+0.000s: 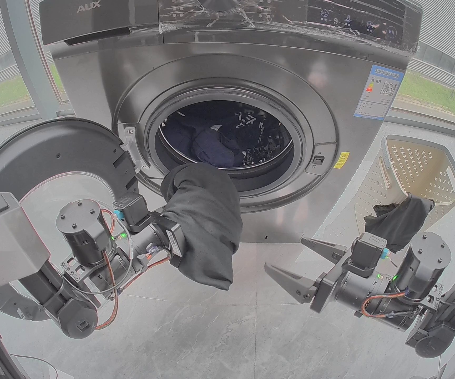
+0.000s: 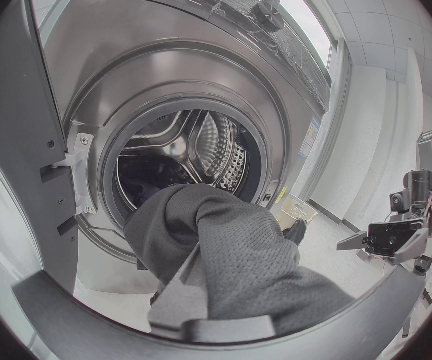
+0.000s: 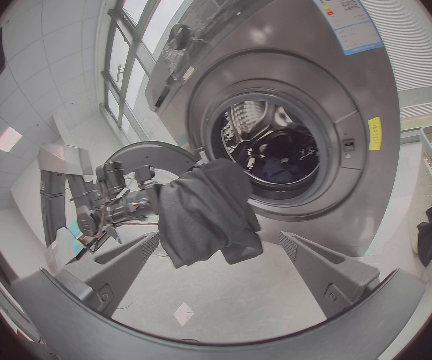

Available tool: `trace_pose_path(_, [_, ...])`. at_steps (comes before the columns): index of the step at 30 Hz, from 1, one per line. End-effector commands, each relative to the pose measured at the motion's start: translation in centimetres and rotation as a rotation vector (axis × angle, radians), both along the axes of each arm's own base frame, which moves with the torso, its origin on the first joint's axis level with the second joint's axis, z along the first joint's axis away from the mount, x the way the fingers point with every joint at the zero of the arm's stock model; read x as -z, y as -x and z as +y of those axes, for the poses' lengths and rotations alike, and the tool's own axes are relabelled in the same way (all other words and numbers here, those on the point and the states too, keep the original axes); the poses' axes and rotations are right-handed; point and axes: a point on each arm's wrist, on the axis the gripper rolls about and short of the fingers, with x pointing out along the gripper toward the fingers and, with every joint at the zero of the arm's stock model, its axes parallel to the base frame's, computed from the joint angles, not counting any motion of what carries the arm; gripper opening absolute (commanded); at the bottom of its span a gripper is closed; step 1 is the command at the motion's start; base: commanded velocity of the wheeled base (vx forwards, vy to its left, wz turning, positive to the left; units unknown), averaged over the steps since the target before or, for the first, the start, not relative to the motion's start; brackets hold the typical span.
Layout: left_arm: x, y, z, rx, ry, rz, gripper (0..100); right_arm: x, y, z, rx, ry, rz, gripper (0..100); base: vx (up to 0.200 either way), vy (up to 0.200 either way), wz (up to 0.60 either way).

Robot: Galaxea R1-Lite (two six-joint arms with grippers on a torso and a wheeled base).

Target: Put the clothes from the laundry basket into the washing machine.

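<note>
The washing machine [image 1: 290, 80] stands in front with its round door [image 1: 43, 153] swung open to the left. Dark clothes [image 1: 222, 143] lie inside the drum [image 2: 201, 146]. My left gripper [image 2: 201, 301] is shut on a dark grey garment [image 1: 209, 222], which drapes over it and hides most of the fingers. It hangs just below the lower rim of the drum opening. My right gripper [image 1: 284, 253] stands open and empty, low over the floor to the right of the garment. The pale laundry basket [image 1: 448, 159] sits at the right, with a dark garment [image 1: 398, 219] hanging over its rim.
Grey tiled floor [image 1: 269, 338] lies open between the two arms. The open door takes up the space behind the left arm. Windows and a white wall stand behind and beside the machine.
</note>
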Motion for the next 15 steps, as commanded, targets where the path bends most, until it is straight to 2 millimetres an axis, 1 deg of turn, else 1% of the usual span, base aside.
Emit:
trace_pose_path(1, [0.0,0.1,0.1,0.000,0.003,-0.005,0,0.6,-1.5,-1.0,0.069,0.018,0.010,100,0.000,0.000,0.00])
trace_pose_path(6, [0.2,0.2,-0.1,0.006,-0.004,0.002,0,1.4,-2.2,-0.9,0.121,0.035,0.030,100,0.000,0.000,0.00])
trace_pose_path(7, [0.3,0.2,-0.1,0.003,-0.017,-0.002,0,1.7,-2.8,-0.9,0.170,0.042,0.037,100,0.000,0.000,0.00])
trace_pose_path(8, [0.3,0.2,-0.1,0.003,-0.017,-0.002,0,1.7,-2.8,-0.9,0.170,0.042,0.037,100,0.000,0.000,0.00])
trace_pose_path(9, [0.7,0.2,-0.1,-0.001,-0.043,-0.003,0,2.1,-3.4,-1.1,0.196,0.049,0.046,100,0.000,0.000,0.00])
trace_pose_path(11, [0.8,0.4,-0.1,0.001,-0.054,0.000,0,2.2,-3.5,-1.2,0.202,0.049,0.049,100,0.000,0.000,0.00])
trace_pose_path(12, [1.1,0.8,-0.1,0.010,-0.062,0.011,0,2.2,-3.6,-1.4,0.205,0.048,0.048,100,0.000,0.000,0.00])
trace_pose_path(15, [0.8,0.9,-0.4,0.021,-0.053,0.004,0,2.0,-3.5,-1.2,0.196,0.043,0.044,100,0.000,0.000,0.00])
